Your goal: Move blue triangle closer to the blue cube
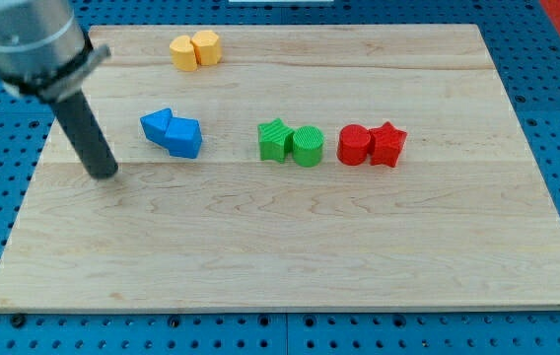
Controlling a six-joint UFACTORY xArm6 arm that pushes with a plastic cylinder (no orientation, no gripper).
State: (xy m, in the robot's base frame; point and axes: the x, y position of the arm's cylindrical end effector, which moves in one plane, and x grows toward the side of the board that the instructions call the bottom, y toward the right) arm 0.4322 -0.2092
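Looked nearly done: small blue plastic triangle block (158, 124) already touching blue plastic cube (184, 137) at view's left; bare rod tip (105, 173), gripping nothing, just left of pair.

A blurred grey metal cylinder narrows into a straight, dark rod – matte black – ending at my tip (105, 175).
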